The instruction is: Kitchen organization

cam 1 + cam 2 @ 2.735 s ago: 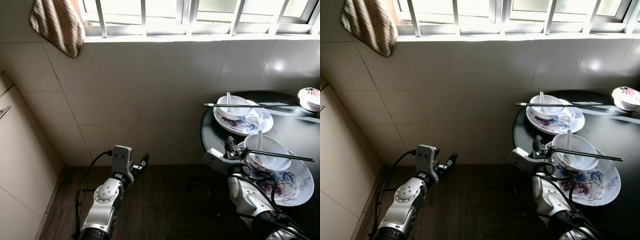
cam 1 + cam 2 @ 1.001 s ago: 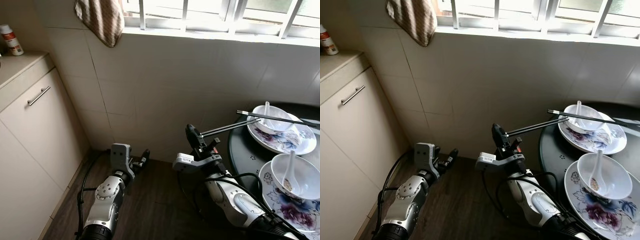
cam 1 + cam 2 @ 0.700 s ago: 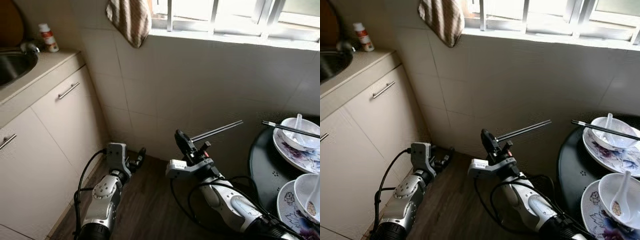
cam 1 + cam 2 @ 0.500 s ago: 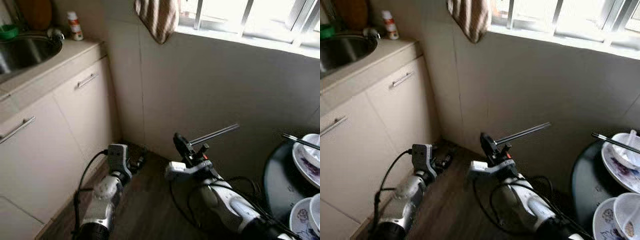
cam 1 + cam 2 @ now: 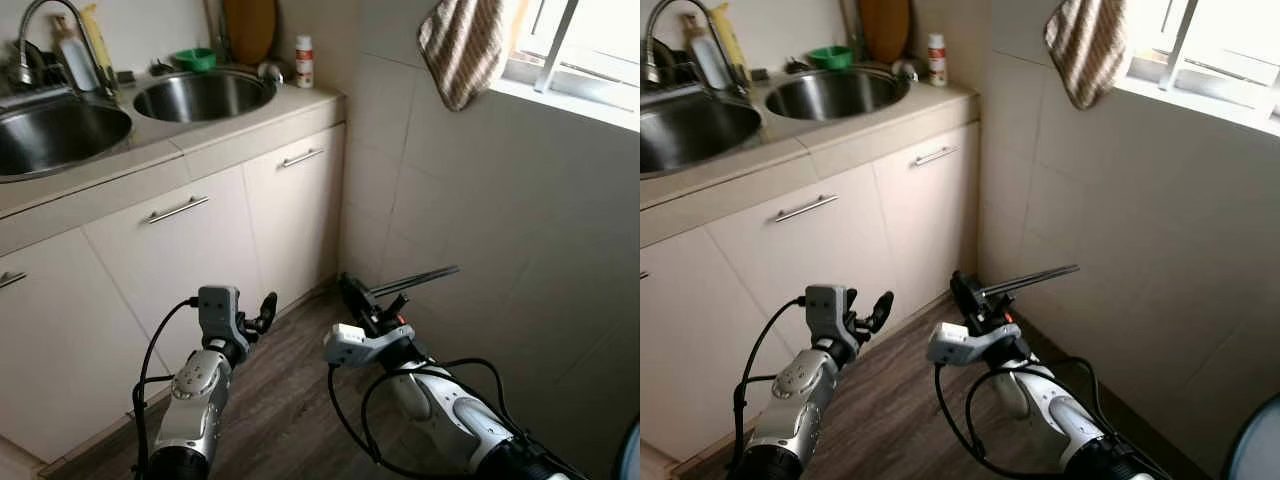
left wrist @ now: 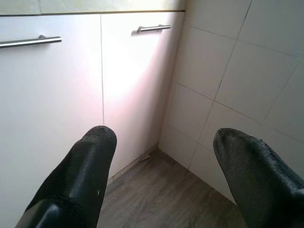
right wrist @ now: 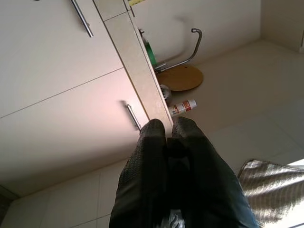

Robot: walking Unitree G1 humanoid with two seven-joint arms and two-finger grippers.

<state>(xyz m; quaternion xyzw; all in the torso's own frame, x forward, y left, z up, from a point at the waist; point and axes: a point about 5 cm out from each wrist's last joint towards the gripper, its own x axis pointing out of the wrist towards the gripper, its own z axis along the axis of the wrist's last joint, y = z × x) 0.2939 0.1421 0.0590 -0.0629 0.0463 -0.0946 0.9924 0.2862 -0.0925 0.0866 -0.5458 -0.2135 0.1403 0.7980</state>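
Before the cabinets (image 5: 200,240), right claw (image 5: 352,296) pinches chopsticks (image 5: 415,279); left claw (image 6: 164,156) gapes, fingertips in view.

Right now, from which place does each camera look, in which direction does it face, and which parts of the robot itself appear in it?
Left eye and right eye views: on the head, looking forward and down at the steel double sink, the cream cabinet doors and the tiled wall; both silver arms show, with the right gripper holding the pair of black chopsticks.
Left wrist view: along the open left gripper toward the cabinet corner.
Right wrist view: along the shut fingers up the cabinet.
Shared: the right wrist and head views both show the small white bottle.
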